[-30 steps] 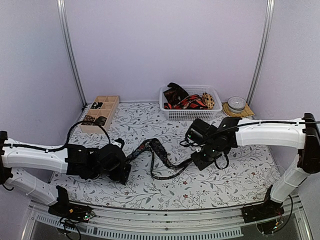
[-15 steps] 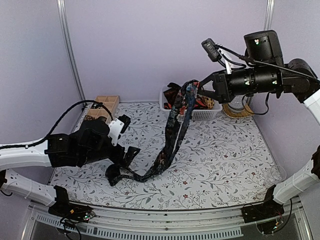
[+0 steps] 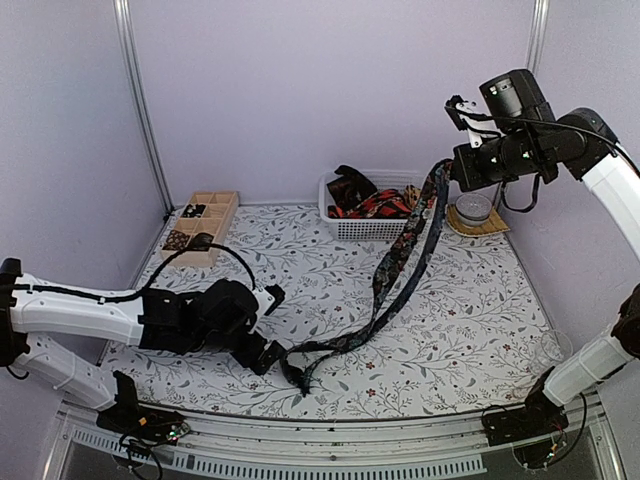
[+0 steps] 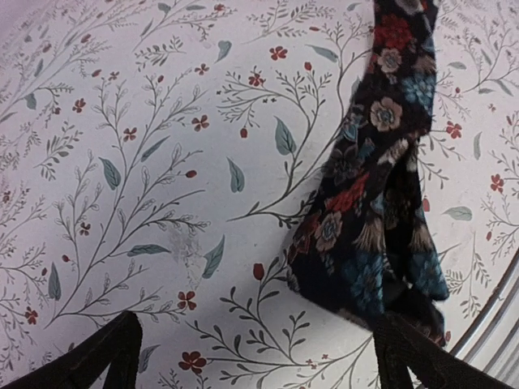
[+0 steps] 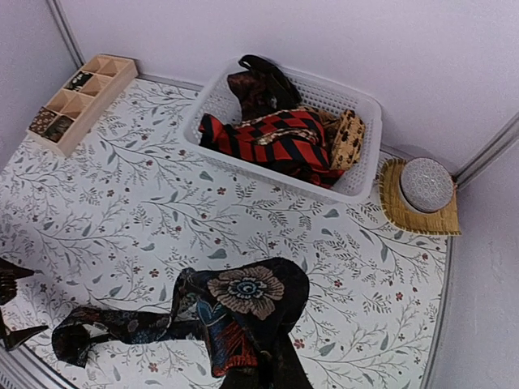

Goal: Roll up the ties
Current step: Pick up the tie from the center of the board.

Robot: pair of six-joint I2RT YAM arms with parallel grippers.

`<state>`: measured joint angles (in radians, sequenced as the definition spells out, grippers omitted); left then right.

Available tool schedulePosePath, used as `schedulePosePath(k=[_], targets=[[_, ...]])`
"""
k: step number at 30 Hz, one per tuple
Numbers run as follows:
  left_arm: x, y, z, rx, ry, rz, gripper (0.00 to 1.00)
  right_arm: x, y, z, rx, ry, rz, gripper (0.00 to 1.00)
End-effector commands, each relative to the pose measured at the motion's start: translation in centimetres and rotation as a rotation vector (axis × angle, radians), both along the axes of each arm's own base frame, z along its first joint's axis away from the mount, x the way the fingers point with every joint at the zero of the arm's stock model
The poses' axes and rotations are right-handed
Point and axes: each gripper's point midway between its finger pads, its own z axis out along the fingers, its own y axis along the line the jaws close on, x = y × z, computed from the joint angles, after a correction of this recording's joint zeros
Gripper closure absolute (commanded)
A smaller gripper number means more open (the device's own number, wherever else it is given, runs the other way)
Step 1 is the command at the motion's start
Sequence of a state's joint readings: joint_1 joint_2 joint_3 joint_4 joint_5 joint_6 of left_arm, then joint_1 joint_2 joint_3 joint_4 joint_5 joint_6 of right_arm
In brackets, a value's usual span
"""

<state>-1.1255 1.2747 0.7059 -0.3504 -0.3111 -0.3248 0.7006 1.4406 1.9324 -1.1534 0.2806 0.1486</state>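
Note:
A long dark floral tie hangs slanting from my right gripper, which is raised high at the back right and shut on its upper part. In the right wrist view the tie drapes over the fingers and hides them. The tie's lower end lies bunched on the table near the front. My left gripper is low over the table beside that end, open. In the left wrist view the tie end lies by the right finger. More ties, red-black and yellow patterned, lie in the basket.
The white mesh basket stands at the back centre and also shows in the right wrist view. A wooden compartment tray with small rolls is at the back left. A round lidded dish on a woven mat stands right of the basket.
My right gripper lifted the floral tie from the table up high and carried it to the back right. The tie's lower end slid rightward. My left gripper moved right and low beside it.

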Motion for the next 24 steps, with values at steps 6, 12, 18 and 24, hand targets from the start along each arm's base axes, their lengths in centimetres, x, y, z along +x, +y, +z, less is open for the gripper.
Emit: schedulePosePath(k=[6, 12, 18, 24], targets=[[-4.1, -1.7, -1.3, -0.23, 0.193, 0.278, 0.0, 3.4, -4.2, -4.1, -0.151, 0.032, -0.163, 1.0], [-6.4, -7.0, -1.9, -0.138, 0.211, 0.341, 0.0, 4.1, -4.8, -5.5, -0.161, 0.048, -0.178, 1.0], [-6.8, -9.5, -6.0, 0.221, 0.174, 0.381, 0.0, 3.7, -4.8, -5.6, -0.125, 0.039, -0.16, 1.0], [-5.6, -9.4, -7.3, 0.216, 0.191, 0.456, 0.0, 3.1, -4.7, -5.6, -0.103, 0.032, -0.138, 1.0]])
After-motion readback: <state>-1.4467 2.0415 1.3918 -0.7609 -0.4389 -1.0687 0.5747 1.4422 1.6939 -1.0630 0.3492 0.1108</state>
